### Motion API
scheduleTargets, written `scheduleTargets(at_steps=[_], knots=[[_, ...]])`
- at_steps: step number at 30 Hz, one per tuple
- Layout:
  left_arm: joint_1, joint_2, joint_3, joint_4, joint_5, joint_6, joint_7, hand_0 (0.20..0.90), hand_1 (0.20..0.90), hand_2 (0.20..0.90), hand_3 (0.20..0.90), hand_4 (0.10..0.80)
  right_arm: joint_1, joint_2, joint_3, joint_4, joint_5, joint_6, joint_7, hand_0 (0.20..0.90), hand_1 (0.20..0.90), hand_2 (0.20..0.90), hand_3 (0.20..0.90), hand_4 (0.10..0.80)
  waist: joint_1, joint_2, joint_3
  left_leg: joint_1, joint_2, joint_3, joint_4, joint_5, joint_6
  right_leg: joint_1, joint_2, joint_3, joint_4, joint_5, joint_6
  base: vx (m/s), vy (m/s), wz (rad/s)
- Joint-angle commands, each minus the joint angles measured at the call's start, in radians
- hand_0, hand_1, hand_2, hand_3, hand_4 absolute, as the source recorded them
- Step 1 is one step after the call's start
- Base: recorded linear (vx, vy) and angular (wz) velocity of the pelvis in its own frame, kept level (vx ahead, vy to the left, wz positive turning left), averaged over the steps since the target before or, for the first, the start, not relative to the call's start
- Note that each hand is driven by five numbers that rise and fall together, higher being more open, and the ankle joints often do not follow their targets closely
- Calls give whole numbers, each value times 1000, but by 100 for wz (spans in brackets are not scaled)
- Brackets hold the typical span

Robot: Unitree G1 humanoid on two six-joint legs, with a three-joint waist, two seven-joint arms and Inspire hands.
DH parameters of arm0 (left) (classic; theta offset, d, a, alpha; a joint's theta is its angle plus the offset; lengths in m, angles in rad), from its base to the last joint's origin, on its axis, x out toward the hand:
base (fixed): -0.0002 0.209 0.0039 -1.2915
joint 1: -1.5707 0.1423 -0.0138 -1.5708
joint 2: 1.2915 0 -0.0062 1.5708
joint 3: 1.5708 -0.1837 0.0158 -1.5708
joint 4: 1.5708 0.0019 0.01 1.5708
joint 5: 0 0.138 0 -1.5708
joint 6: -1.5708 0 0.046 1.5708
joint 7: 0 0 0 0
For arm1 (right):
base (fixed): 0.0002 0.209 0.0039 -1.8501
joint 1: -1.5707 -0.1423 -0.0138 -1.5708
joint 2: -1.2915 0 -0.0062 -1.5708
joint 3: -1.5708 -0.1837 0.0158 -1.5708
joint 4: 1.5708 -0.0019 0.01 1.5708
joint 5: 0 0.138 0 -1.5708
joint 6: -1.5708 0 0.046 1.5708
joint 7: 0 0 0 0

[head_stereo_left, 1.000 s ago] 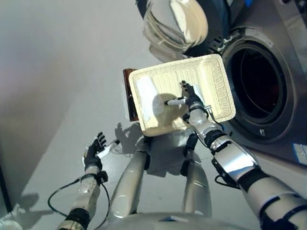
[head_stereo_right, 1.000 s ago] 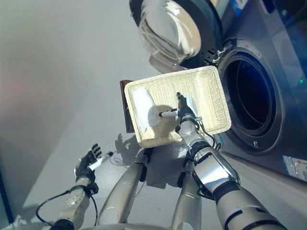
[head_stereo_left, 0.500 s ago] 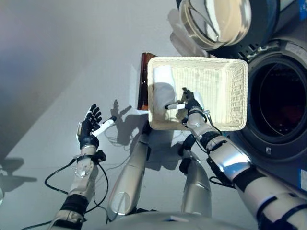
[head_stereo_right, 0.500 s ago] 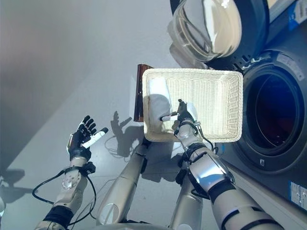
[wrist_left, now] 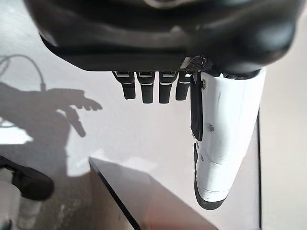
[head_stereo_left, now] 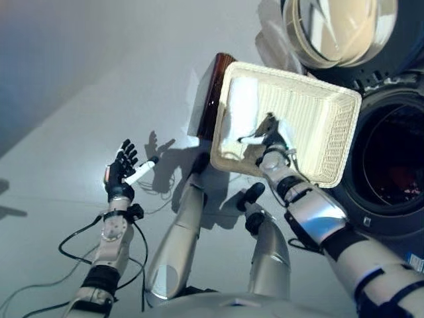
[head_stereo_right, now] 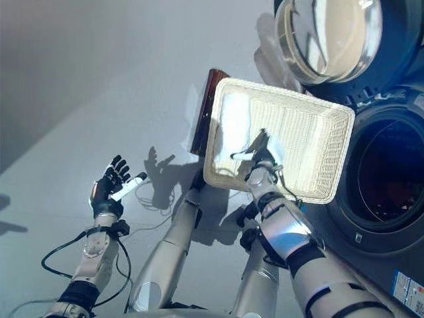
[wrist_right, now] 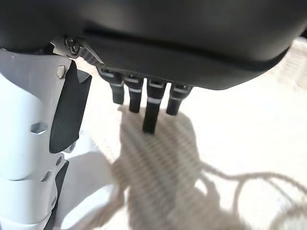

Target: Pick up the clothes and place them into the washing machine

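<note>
A white wicker basket point(head_stereo_left: 315, 126) stands on the floor beside the washing machine's round opening point(head_stereo_left: 391, 159). A white cloth point(head_stereo_left: 240, 109) lies along the basket's left end. My right hand point(head_stereo_left: 270, 140) hovers inside the basket close to the cloth. It is open, with its fingers point(wrist_right: 148, 108) straight over the woven bottom and nothing held. My left hand point(head_stereo_left: 120, 173) is raised over the bare floor at the left, open and empty, its white-covered thumb point(wrist_left: 225, 139) sticking out.
The washer's glass door point(head_stereo_left: 341, 26) hangs open above the basket. A brown board-like object point(head_stereo_left: 213, 93) stands against the basket's left side. Grey floor spreads to the left.
The camera has swung, so the whole scene has shifted. My right hand stays over the basket by the white cloth. My left hand stays open over the floor.
</note>
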Motion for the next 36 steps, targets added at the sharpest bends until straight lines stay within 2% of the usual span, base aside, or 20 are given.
scheduleTargets(at_steps=[1, 8, 9, 11, 12, 25, 34, 35, 36], knots=[[-12, 44, 15, -110, 21, -54, 37, 900, 900, 900, 900, 800, -101, 39, 7, -66, -15, -36, 78, 900, 900, 900, 900, 800, 94, 87, 84, -52, -65, 51, 32, -49, -22, 47, -4, -8, 74, -86, 12, 35, 14, 34], [-17, 46, -29, -80, 25, -58, 54, 900, 900, 900, 900, 800, -172, 19, 27, -63, -55, -23, 53, 900, 900, 900, 900, 800, 110, 104, 94, -59, -65, 53, 11, -38, -19, 38, -13, -3, 62, -83, 16, 34, 31, 5], [-17, 45, -35, -81, 30, -56, 55, 900, 900, 900, 900, 800, -180, 16, 28, -57, -60, -18, 53, 864, 864, 864, 864, 775, 113, 107, 95, -58, -66, 53, 9, -37, -19, 40, -15, -4, 60, -83, 16, 33, -1, -19], [-14, 41, -55, -88, 36, -57, 55, 900, 900, 900, 900, 800, -184, 12, 27, -45, -72, -13, 45, 266, 266, 266, 266, 347, 112, 117, 90, -52, -68, 54, -3, -34, -16, 43, -17, -3, 55, -84, 16, 33, 10, -64], [-14, 41, -55, -88, 36, -57, 55, 900, 900, 900, 900, 800, -184, 11, 27, -45, -72, -13, 45, 200, 200, 200, 200, 300, 112, 118, 90, -51, -68, 54, -4, -34, -16, 44, -17, -3, 55, -84, 16, 25, 18, -30], [9, 32, -105, -53, 64, -53, 46, 900, 900, 900, 900, 800, -94, -34, -19, -25, -109, -1, 37, 200, 200, 200, 200, 300, 99, 133, 66, -20, -66, 66, -26, -26, -12, 65, -18, 17, 31, -71, 18, 11, 9, 7], [31, 43, -125, -12, 76, -50, 28, 900, 900, 900, 900, 800, 3, -49, -53, -43, -108, -13, 22, 200, 200, 200, 200, 300, 81, 113, 33, 51, -51, 73, -66, -16, -11, 137, -5, 27, -29, -44, 23, 3, -13, 1], [35, 45, -129, 3, 73, -49, 20, 900, 900, 900, 900, 800, 30, -50, -61, -52, -101, -21, 20, 496, 496, 496, 496, 512, 76, 107, 22, 71, -49, 74, -76, -14, -10, 161, -3, 27, -44, -40, 24, 19, -33, -5], [36, 45, -130, 3, 73, -49, 20, 900, 900, 900, 900, 800, 31, -50, -61, -53, -101, -21, 20, 900, 900, 900, 900, 800, 76, 107, 22, 73, -49, 74, -77, -13, -10, 163, -3, 26, -45, -39, 24, 9, -35, -2]])
